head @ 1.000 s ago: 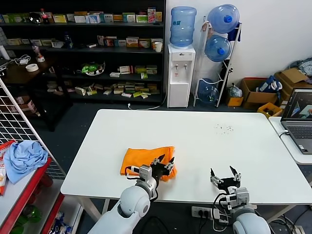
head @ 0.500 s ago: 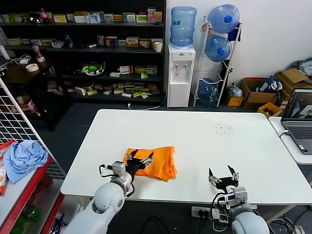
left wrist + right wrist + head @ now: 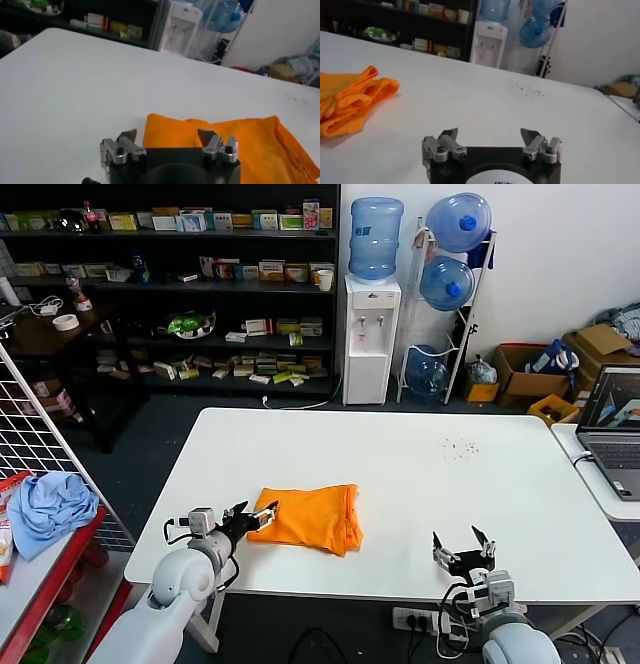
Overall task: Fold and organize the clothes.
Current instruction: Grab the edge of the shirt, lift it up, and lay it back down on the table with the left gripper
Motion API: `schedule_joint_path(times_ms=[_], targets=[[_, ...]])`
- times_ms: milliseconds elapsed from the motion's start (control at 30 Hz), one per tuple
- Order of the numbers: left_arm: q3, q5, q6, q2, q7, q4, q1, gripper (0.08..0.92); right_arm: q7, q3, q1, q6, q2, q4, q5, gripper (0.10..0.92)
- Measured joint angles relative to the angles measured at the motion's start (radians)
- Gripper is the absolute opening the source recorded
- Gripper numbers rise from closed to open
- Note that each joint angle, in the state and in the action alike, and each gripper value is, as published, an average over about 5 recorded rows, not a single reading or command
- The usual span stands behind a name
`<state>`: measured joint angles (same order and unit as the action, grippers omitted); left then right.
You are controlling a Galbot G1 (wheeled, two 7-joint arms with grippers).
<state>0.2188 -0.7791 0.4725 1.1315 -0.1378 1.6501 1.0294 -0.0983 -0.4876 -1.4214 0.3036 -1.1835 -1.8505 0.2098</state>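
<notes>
The bright orange T-shirt (image 3: 310, 518) lies folded into a small bundle on the white table (image 3: 420, 484), near its front left part. No lettering shows. My left gripper (image 3: 254, 515) is open and empty just off the shirt's left edge, low over the table. In the left wrist view the shirt (image 3: 235, 137) lies right ahead of the open left gripper (image 3: 167, 135). My right gripper (image 3: 463, 546) is open and empty near the table's front edge, well right of the shirt. The right wrist view shows the right gripper (image 3: 489, 134) open and the shirt (image 3: 350, 100) off to one side.
A light blue cloth (image 3: 48, 506) lies on a red rack at the far left. A laptop (image 3: 612, 429) stands on a side table at the right. Shelves and a water dispenser (image 3: 371, 334) stand behind the table.
My left gripper has pulled back leftward off the shirt, from its right end across to beyond its left edge. The shirt lies flat and still. The right arm has barely moved.
</notes>
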Motion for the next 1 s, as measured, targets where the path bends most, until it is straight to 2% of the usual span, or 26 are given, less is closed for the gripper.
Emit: schedule_joint_path(times_ms=[600,733,1000], targets=[[0.018,-0.042,0.055,0.009,0.066,-0.056,-0.007,0.818,0.0,-0.002,-0.002,0.0,-0.004,-0.003,0.006,0.823],[0.016,-0.038,0.053,0.015,0.077,-0.072,-0.016,0.741,0.0,-0.001,-0.003,0.0,-0.005,-0.003,0.006,0.823],[0.014,-0.034,0.055,0.018,0.093,-0.081,-0.018,0.499,-0.002,-0.001,0.001,0.002,-0.003,-0.006,0.006,0.823]])
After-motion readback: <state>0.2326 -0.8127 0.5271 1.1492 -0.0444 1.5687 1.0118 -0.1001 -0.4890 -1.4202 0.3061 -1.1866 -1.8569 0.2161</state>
